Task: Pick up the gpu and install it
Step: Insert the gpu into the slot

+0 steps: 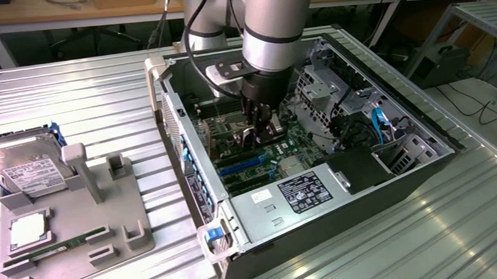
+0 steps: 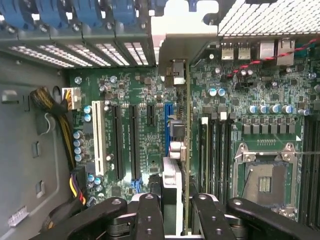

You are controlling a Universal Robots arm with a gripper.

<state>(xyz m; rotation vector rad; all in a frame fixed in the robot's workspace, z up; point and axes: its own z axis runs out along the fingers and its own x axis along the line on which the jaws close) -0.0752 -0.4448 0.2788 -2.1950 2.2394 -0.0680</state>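
Claw (image 2: 176, 212) clamped on thin dark gpu card (image 2: 186, 150), edge-on above green motherboard (image 2: 250, 80); slight misalignment could jam its connector.

My work surface is a ribbed metal table (image 1: 81, 102) of pale silver slats, evenly lit from above. Behind it runs a wooden bench (image 1: 87, 15) on white legs, with dark space and loose cables underneath. At the exterior view's right stands a grey metal rack (image 1: 476, 20); more cables (image 1: 479, 106) trail across the floor there.
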